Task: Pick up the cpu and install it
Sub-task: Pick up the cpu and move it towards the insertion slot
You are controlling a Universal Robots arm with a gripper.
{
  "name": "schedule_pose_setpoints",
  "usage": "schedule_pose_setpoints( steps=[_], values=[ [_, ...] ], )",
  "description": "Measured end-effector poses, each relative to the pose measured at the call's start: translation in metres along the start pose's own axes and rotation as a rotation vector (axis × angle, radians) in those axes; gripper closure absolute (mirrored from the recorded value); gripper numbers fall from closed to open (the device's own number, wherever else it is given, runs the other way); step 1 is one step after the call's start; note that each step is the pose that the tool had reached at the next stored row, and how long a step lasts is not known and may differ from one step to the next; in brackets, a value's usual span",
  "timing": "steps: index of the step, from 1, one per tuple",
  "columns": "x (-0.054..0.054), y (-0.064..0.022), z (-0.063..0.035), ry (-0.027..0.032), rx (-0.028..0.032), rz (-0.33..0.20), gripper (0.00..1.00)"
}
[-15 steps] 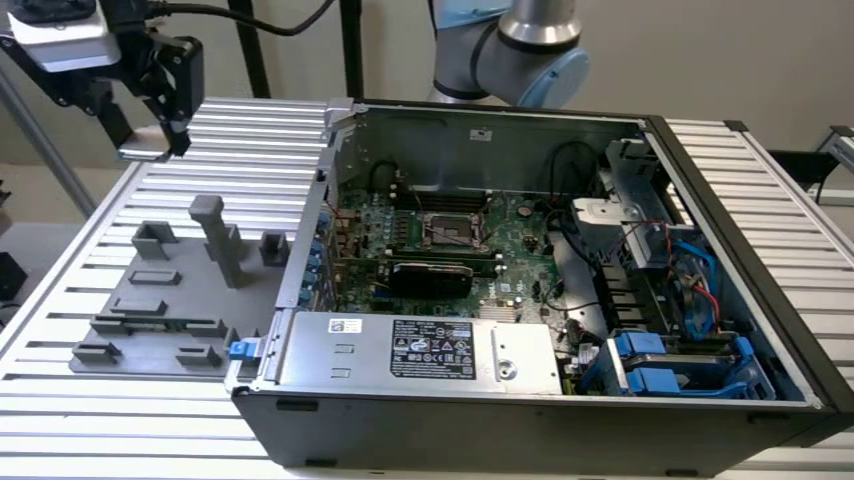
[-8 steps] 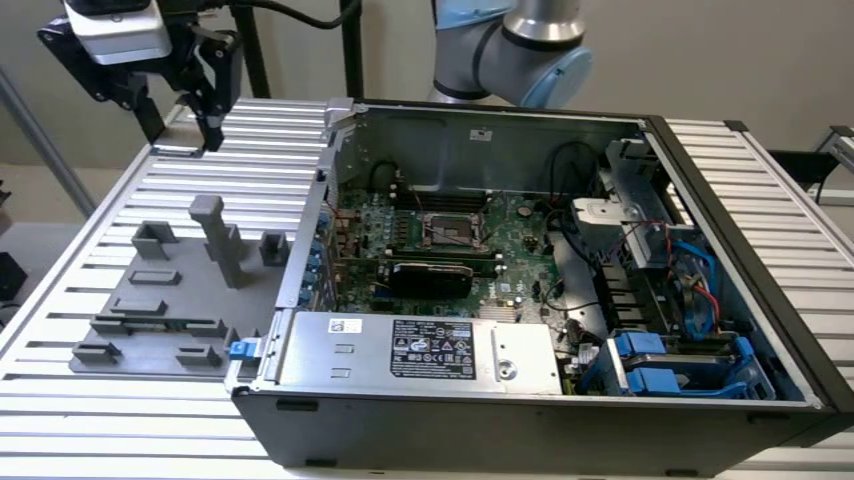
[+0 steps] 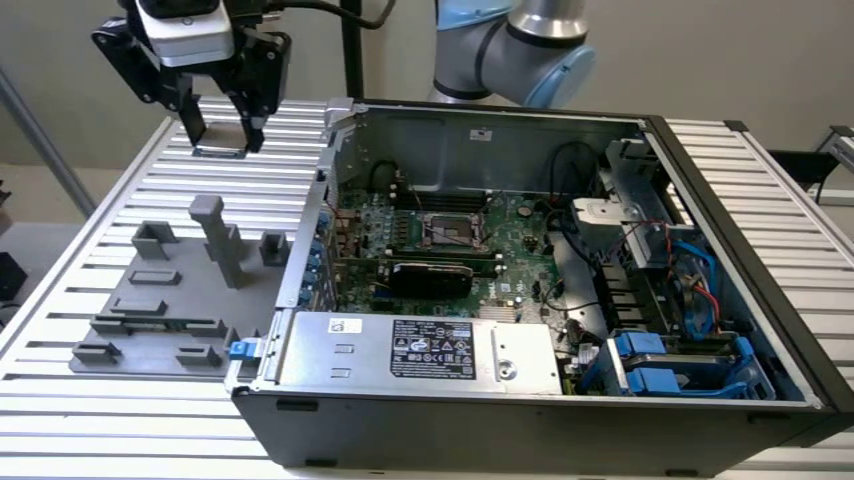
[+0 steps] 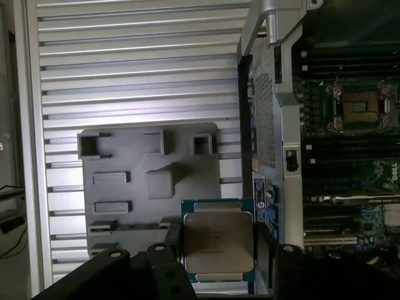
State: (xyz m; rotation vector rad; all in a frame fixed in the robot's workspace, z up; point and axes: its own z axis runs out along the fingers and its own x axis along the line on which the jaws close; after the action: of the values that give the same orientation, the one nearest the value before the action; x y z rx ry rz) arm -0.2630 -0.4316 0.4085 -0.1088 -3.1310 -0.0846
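The cpu (image 3: 222, 151) hangs in the air above the back left of the slatted table, clamped between the two dark fingers of my gripper (image 3: 222, 132), which is shut on it. In the wrist view the cpu (image 4: 217, 240) shows its silvery top plate with a pale rim, one finger (image 4: 170, 253) on each side. The grey fixture plate (image 4: 150, 181) lies below it. The dark motherboard socket (image 3: 454, 232) with its metal frame sits inside the open computer case, to the exterior view's right of the gripper, and appears again in the wrist view as the socket (image 4: 361, 106).
The open computer case (image 3: 534, 420) takes up the middle and right of the table, its metal wall edge (image 3: 327, 150) close beside the gripper. Grey fixture blocks (image 3: 220, 240) stand upright on the fixture plate (image 3: 160, 300). A power supply (image 3: 427, 348) fills the case front.
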Motion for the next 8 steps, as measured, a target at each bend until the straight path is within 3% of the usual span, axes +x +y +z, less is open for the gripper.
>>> schedule_pose_setpoints(
  steps=[8],
  values=[
    [-0.036,0.0044,-0.0001,0.0,0.0,0.0,0.45]
  ],
)
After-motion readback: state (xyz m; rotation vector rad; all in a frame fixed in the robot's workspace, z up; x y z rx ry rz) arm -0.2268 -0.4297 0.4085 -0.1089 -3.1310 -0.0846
